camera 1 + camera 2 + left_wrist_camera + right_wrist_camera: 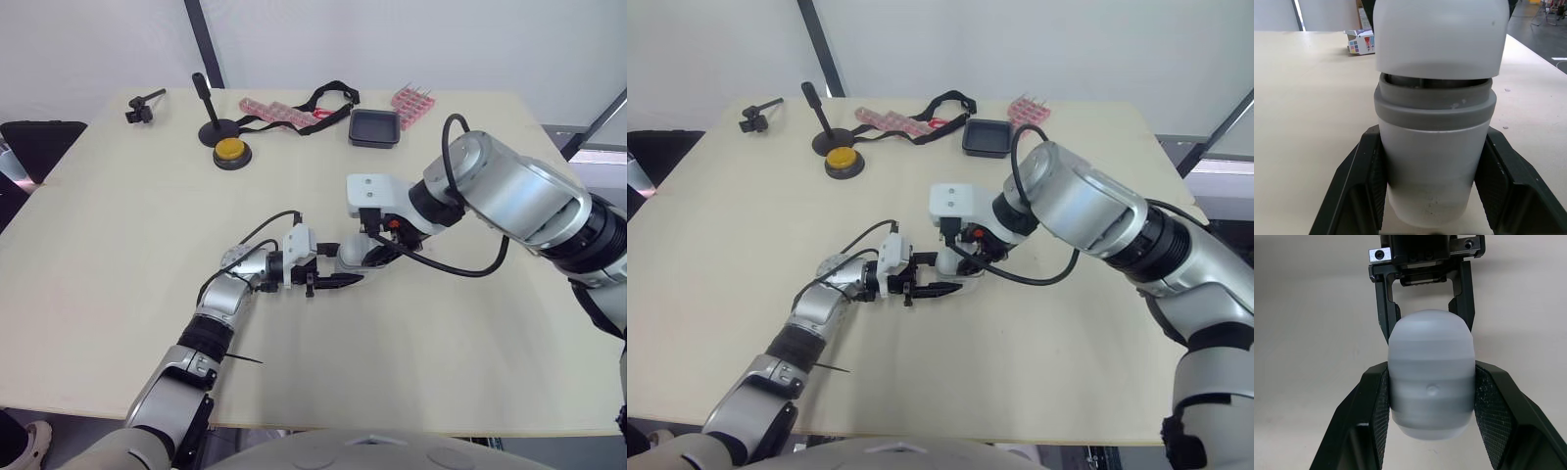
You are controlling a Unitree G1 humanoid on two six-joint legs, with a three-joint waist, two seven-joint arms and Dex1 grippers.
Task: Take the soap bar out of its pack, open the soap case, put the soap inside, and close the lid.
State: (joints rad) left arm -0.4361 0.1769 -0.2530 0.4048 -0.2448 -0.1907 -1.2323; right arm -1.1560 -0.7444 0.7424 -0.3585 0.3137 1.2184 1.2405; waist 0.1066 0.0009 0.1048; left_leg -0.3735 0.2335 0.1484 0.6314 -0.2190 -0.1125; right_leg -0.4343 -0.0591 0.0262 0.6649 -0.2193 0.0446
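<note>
At mid-table, soap case (pixel 1431 396) (contents hidden), gripped from opposite sides by left hand (pixel 1432 142) and right hand (pixel 1432 374)

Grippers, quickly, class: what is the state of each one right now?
Left gripper: closed on the soap case.
Right gripper: closed on the same soap case, from the opposite end.

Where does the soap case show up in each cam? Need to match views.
Left eye: soap case near picture centre, at the left gripper tips, largely hidden.
Right eye: soap case same spot, near centre.
Left wrist: soap case between left gripper fingers.
Right wrist: soap case between right gripper fingers.
Shared landmark: left gripper's black fingers on the case.
</note>
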